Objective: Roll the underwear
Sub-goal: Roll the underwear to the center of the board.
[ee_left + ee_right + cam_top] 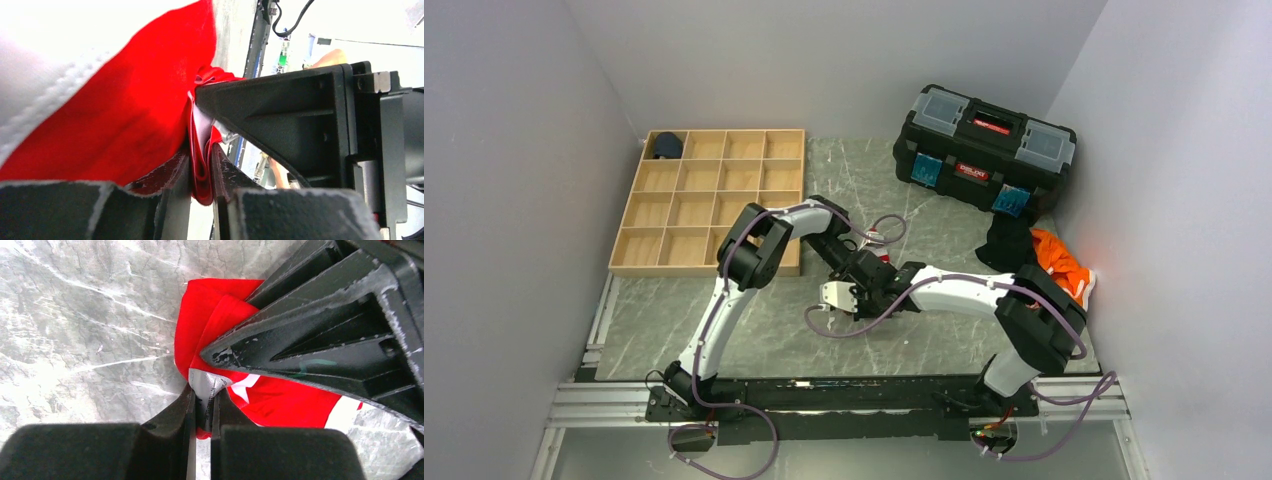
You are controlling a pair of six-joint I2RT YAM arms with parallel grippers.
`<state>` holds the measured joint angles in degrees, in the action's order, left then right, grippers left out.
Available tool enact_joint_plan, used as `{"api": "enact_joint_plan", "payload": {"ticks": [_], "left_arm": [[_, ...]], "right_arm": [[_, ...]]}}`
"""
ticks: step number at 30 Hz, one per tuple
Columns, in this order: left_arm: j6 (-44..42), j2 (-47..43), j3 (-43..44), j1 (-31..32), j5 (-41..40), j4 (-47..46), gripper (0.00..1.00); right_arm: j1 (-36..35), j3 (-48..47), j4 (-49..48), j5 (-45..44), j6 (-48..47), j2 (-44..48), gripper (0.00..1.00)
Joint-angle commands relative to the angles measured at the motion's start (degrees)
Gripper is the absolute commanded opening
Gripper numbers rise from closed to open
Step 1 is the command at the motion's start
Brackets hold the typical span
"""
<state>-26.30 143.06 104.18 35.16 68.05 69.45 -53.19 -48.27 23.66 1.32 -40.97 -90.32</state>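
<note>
The underwear (125, 110) is bright red with white trim and lies on the grey marble table, mostly hidden under both grippers in the top view, where only a red sliver (881, 258) shows. My left gripper (201, 162) is shut on a folded red edge of it. Close beside it, my right gripper (202, 407) is shut on the garment's grey label and the red fabric (210, 320) behind it. Both grippers meet at the table's middle: the left gripper (862, 264) from the far side, the right gripper (871, 292) from the right.
A wooden compartment tray (709, 200) lies at the far left, with a dark navy bundle (666, 146) in its far-left corner cell. A black toolbox (984, 150) stands at the back right. A black cloth (1009, 245) and an orange cloth (1064, 265) lie by the right wall.
</note>
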Motion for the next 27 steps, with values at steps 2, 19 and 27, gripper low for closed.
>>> {"api": "enact_joint_plan", "payload": {"ticks": [2, 19, 27], "left_arm": [[-2.96, -4.05, -0.01, -3.14, -6.26, -1.65, 0.27], [-5.04, -14.56, -8.25, -9.40, -4.29, -3.82, 0.46], [-6.86, -24.32, -13.37, -14.51, -0.73, -4.71, 0.46]], "right_arm": [[1.32, 0.51, 7.77, 7.35, 1.24, -0.59, 0.00], [8.71, -5.78, 13.88, 20.95, 1.30, 0.24, 0.00], [12.79, -11.56, 19.09, 28.73, -0.40, -2.81, 0.00]]}}
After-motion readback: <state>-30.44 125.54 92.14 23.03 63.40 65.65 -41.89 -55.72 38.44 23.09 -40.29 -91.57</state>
